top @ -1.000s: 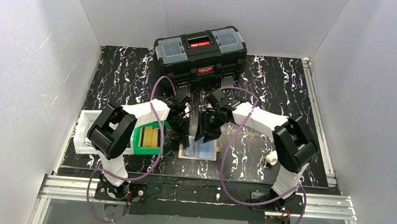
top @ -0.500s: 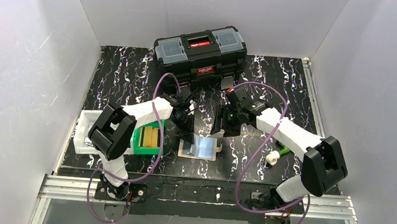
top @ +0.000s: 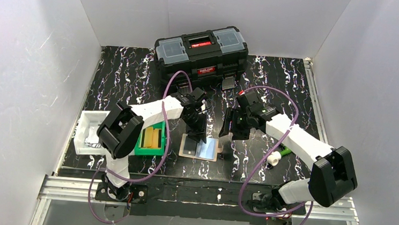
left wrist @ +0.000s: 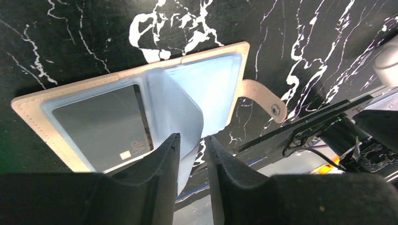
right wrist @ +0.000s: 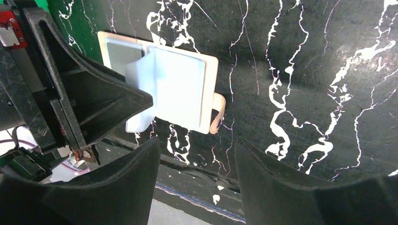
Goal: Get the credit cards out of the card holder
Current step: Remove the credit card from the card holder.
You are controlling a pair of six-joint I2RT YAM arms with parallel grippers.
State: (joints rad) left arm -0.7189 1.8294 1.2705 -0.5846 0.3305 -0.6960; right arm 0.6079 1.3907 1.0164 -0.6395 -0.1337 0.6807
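Overhead, two robot arms reach over a black marbled desk [top: 131,69]. The card holder [top: 199,158] lies open and flat near the front middle of the desk, between the two arms. Its long axis runs side to side, and its fold runs front to back.

The left pincer [top: 201,136] hangs directly over the fold, pointing down. In the left wrist view its jaws stand a narrow gap apart. A pale sheet [left wrist: 176,103], frosted in look, rises from the fold into that gap. I cannot tell whether the jaws press the sheet or only straddle it. I also cannot tell whether it is a card or a clear leaf of the holder.

The left half of the holder shows a grey card [left wrist: 101,124] with a small chip, lying in its pocket. The right half shows light blue, the holder's own leaf, with no card to be seen in it. A tan strap [left wrist: 263,98] with a snap sticks out from the right edge. By this look, the grey card is not fully out yet.

The right pincer [top: 227,133] hovers above the desk just right of the holder, on the strap side. Its jaws are wide with nothing between them. In the right wrist view the holder lies ahead and to the left, with a jaw of the left pincer at the sheet.

The left arm is the nearer one, already above the fold. The right arm would need to travel left and down to reach the blue half.
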